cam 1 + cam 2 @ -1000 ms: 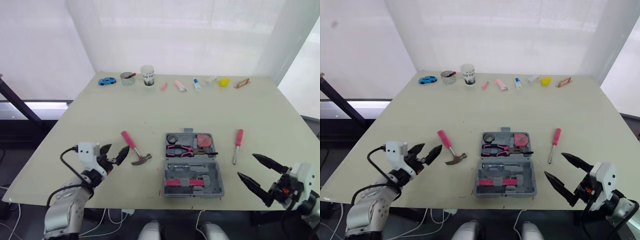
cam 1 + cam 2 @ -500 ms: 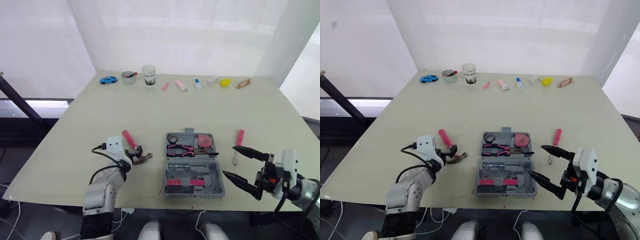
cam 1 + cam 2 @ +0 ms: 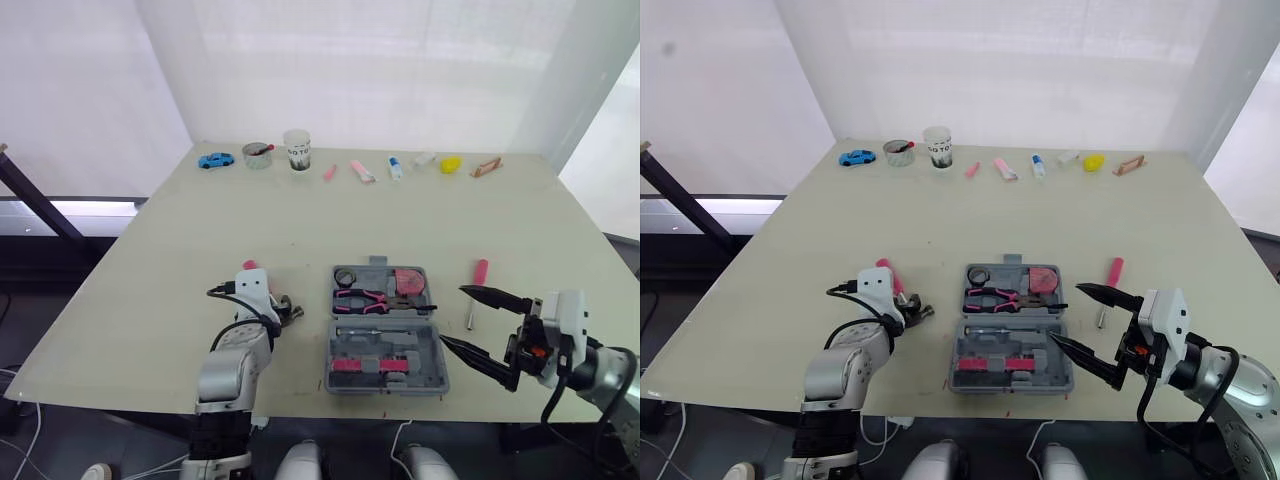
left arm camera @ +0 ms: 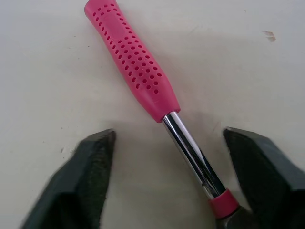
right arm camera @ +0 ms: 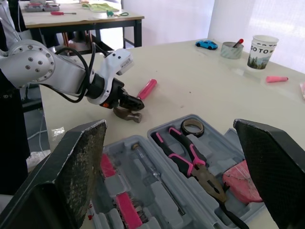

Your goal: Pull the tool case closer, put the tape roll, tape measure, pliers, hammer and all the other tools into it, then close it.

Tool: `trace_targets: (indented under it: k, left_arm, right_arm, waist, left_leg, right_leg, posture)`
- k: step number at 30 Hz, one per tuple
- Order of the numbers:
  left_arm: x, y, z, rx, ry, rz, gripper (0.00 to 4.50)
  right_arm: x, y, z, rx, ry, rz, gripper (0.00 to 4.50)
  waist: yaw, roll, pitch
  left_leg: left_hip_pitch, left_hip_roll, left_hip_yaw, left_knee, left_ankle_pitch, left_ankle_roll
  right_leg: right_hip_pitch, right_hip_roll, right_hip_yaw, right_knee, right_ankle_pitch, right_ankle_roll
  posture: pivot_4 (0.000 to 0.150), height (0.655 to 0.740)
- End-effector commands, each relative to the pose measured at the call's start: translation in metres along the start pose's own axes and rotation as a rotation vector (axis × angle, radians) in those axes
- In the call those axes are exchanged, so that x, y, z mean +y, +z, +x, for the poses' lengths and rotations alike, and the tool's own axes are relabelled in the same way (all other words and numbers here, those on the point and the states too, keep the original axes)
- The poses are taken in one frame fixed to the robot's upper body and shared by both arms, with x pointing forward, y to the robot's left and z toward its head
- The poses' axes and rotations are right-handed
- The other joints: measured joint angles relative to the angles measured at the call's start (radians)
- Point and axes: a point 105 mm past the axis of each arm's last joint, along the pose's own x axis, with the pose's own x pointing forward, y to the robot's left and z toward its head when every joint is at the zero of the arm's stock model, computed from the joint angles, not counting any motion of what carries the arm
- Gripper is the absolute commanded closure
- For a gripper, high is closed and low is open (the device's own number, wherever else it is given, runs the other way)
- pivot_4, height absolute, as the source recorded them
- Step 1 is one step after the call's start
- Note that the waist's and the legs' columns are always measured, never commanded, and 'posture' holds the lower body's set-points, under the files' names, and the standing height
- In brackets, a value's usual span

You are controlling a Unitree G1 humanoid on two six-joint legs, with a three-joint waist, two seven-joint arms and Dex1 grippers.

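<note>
Left wrist view: hand [image 4: 167, 133] astride hammer [image 4: 138, 67]

Beige table [image 3: 300, 215] under open tool case [image 3: 432, 366], hammer [image 4: 131, 59], screwdriver [image 3: 479, 275]

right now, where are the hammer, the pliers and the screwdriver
hammer [image 4: 133, 62], left wrist view, on the pink perforated handle
pliers [image 5: 207, 179], right wrist view, on the dark head past the handles
screwdriver [image 3: 479, 274], left eye view, on the pink handle
</note>
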Motion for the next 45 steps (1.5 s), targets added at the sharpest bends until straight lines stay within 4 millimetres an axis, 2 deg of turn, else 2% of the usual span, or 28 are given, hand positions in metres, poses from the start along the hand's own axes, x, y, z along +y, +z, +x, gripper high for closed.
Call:
trace_targets:
  k: [1, 4, 12, 17, 24, 29, 35, 45]
  left_arm:
    - [-0.003, 0.003, 0.002, -0.015, -0.010, 0.041, 2.94]
    - [-0.002, -0.001, 0.003, -0.003, -0.010, 0.053, 4.48]
    - [0.004, -0.008, -0.001, 0.011, -0.002, 0.062, 4.48]
    - [0.017, -0.015, -0.010, 0.018, 0.000, 0.096, 4.48]
    - [0.030, -0.035, -0.043, 0.048, -0.067, 0.143, 4.48]
    - [0.029, -0.043, -0.060, 0.072, -0.076, 0.124, 4.48]
    - [0.025, -0.055, -0.078, 0.108, -0.069, 0.126, 4.48]
    - [0.030, -0.058, -0.077, 0.119, -0.015, 0.128, 4.48]
  right_arm:
    - [0.004, 0.008, 0.003, -0.029, 0.013, -0.018, 0.00]
    - [0.005, 0.006, 0.002, -0.015, 0.021, -0.024, 0.00]
    - [0.011, 0.004, 0.000, 0.011, 0.078, -0.032, 0.00]
    - [0.009, 0.003, 0.000, 0.014, 0.082, -0.034, 0.00]
    - [0.012, 0.002, 0.001, 0.004, 0.100, -0.026, 0.00]
    - [0.017, 0.003, 0.001, 0.000, 0.148, -0.016, 0.00]
    - [0.025, -0.005, -0.003, 0.050, 0.262, -0.016, 0.00]
    - [0.030, -0.006, -0.002, 0.043, 0.330, -0.006, 0.00]
  waist:
    - [0.000, 0.000, 0.000]
    - [-0.004, 0.000, 0.000]
    - [-0.004, 0.000, 0.000]
    - [-0.015, 0.000, 0.000]
    - [-0.030, 0.000, 0.000]
    - [-0.025, 0.000, 0.000]
    - [-0.025, 0.000, 0.000]
    - [-0.024, 0.000, 0.000]
  left_leg:
    - [0.000, 0.000, 0.000, 0.000, 0.000, 0.000]
    - [0.000, 0.000, 0.000, 0.000, 0.000, 0.000]
    - [0.001, 0.000, 0.000, 0.000, 0.000, 0.000]
    - [0.001, 0.001, 0.000, 0.000, 0.000, 0.000]
    - [0.003, 0.001, -0.001, -0.003, 0.000, 0.000]
    - [0.004, 0.001, 0.000, -0.002, 0.000, 0.000]
    - [0.004, 0.001, 0.000, -0.002, 0.000, 0.000]
    - [0.004, 0.001, 0.000, -0.002, 0.000, 0.000]
  right_leg:
    - [0.000, 0.000, 0.000, 0.000, 0.000, 0.000]
    - [0.000, 0.000, 0.000, 0.000, 0.000, 0.000]
    - [0.000, 0.000, 0.001, 0.000, 0.000, 0.000]
    - [0.000, 0.000, 0.001, 0.000, 0.000, 0.000]
    - [0.000, 0.000, 0.004, 0.000, -0.001, -0.002]
    - [0.000, 0.000, 0.005, 0.000, -0.002, -0.004]
    - [0.000, 0.000, 0.005, 0.000, -0.002, -0.004]
    - [0.000, 0.000, 0.005, 0.000, -0.002, -0.004]
  posture:
    - [0.150, 0.7400]
    - [0.150, 0.7400]
    - [0.150, 0.7400]
    - [0.150, 0.7400]
    - [0.150, 0.7400]
    - [0.150, 0.7400]
    - [0.150, 0.7400]
    - [0.150, 0.7400]
